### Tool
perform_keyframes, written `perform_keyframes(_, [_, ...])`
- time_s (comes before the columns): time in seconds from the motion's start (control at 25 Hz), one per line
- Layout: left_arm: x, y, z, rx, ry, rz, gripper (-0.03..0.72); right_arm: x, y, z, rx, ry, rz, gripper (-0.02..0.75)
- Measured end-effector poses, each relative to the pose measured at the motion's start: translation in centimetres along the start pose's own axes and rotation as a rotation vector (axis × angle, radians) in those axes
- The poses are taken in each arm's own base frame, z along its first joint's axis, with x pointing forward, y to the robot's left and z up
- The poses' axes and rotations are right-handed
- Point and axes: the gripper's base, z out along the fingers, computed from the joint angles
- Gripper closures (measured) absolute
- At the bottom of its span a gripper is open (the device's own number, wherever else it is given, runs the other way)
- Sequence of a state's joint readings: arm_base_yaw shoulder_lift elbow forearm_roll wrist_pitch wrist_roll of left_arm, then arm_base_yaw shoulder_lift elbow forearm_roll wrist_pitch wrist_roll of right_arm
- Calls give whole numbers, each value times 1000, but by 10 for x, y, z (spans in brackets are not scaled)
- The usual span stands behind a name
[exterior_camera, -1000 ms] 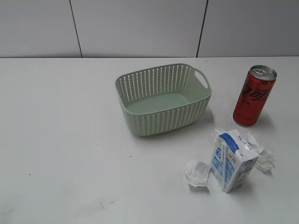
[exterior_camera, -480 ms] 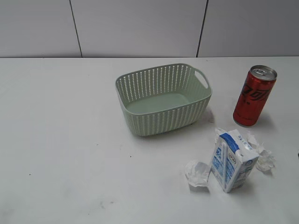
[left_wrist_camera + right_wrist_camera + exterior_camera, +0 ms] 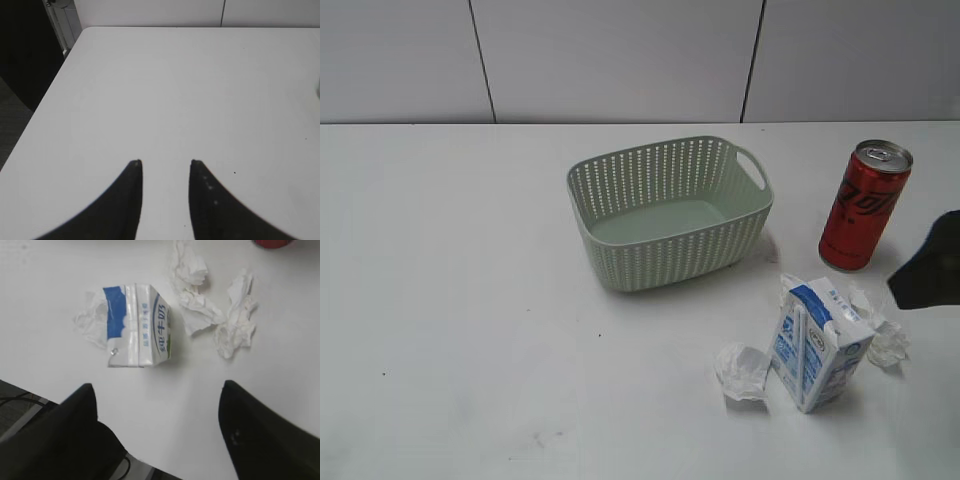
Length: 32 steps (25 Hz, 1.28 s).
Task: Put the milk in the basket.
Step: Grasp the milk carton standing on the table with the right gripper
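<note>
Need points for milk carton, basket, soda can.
milk carton (image 3: 817,352), exterior view, front printed face.
basket (image 3: 665,255), exterior view, near perforated wall.
red soda can (image 3: 860,210), exterior view, middle of printed side.

White table (image 3: 460,300) carries sage-green basket (image 3: 669,213) mid-rear, red soda can (image 3: 863,205) upright well right of it. Milk carton (image 3: 817,343) stood near front right, flanked by crumpled tissues (image 3: 743,370) on both sides.

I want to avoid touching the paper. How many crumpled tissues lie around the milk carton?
3 that I can tell: one tissue left of the milk carton, touching it, and two on its other side. The carton may hide more.
</note>
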State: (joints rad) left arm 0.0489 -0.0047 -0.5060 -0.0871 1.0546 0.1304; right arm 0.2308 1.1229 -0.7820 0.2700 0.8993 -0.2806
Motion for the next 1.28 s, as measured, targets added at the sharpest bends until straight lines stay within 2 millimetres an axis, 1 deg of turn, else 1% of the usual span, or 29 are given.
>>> perform_keyframes(0.12, [0, 0, 0, 0, 0, 0, 453, -11, 15, 14, 12, 28, -49, 151])
perform_keyframes(0.32, [0, 0, 0, 0, 0, 0, 453, -18, 40, 53, 21, 124, -83, 151])
perform_keyframes(0.4, [0, 0, 0, 0, 0, 0, 453, -20, 42, 68, 38, 140, -78, 151])
perform_keyframes(0.52, [0, 0, 0, 0, 0, 0, 453, -23, 39, 90, 66, 158, -59, 152])
perform_keyframes(0.76, [0, 0, 0, 0, 0, 0, 453, -21, 34, 126, 92, 249, -51, 152])
perform_keyframes(0.88, [0, 0, 0, 0, 0, 0, 453, -17, 33, 138, 99, 292, -46, 159])
perform_keyframes(0.96, [0, 0, 0, 0, 0, 0, 453, -16, 32, 140, 102, 301, -30, 203])
perform_keyframes(1.0, [0, 0, 0, 0, 0, 0, 453, -16, 32, 141, 103, 301, -21, 250])
perform_keyframes(1.08, [0, 0, 0, 0, 0, 0, 453, -18, 33, 140, 104, 297, -12, 374])
perform_keyframes(1.12, [0, 0, 0, 0, 0, 0, 453, -18, 33, 140, 104, 295, -8, 395])
perform_keyframes(1.28, [0, 0, 0, 0, 0, 0, 453, -26, 34, 137, 105, 300, -4, 393])
